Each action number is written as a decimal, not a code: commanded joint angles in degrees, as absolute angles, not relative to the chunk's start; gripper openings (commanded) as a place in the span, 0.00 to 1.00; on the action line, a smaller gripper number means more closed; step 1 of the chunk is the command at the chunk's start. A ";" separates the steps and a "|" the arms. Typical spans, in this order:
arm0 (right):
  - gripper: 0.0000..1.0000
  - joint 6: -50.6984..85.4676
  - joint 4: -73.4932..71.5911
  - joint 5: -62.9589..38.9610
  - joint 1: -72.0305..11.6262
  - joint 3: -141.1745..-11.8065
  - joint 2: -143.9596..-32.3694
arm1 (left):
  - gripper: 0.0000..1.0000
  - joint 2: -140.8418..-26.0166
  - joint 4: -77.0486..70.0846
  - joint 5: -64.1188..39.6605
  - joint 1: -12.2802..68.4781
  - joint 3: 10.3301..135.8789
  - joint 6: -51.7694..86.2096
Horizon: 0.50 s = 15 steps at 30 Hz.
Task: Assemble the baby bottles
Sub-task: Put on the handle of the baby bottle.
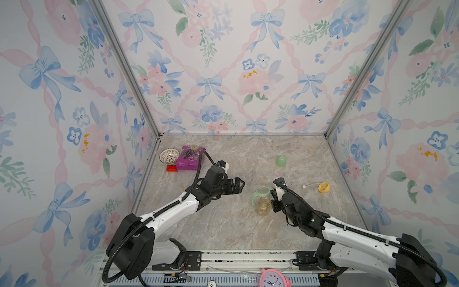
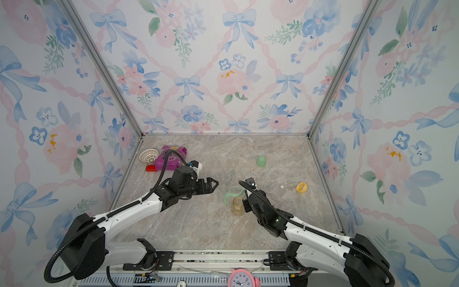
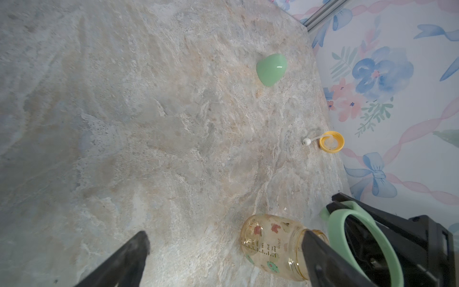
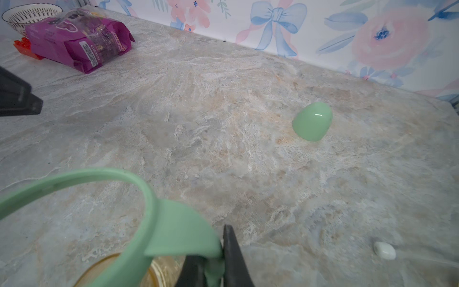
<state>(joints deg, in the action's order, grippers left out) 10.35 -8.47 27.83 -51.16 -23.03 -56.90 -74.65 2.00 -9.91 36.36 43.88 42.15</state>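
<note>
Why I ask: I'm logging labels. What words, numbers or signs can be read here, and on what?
"180", "210", "240": scale printed on the jar body, which lies on its side.
"mL": beside that scale, on the same jar body.
A short word next to the scale: too unclear to read.
Purple snack packet: yellow lettering and a white barcode label, too blurred to read.
Pink clock: dial numerals too small to read.
</note>
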 commanded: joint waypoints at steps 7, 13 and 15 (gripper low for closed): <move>0.00 10.69 -17.81 31.47 -53.53 -15.99 -54.74 | 0.98 -81.59 -1.51 -11.29 41.43 47.50 42.84; 0.00 10.76 -20.28 33.03 -55.44 -13.12 -54.69 | 0.98 -83.14 -1.85 -11.25 42.28 48.34 43.17; 0.00 10.98 -20.45 34.13 -55.99 -12.48 -54.75 | 0.98 -83.17 -1.84 -11.16 42.28 48.43 43.11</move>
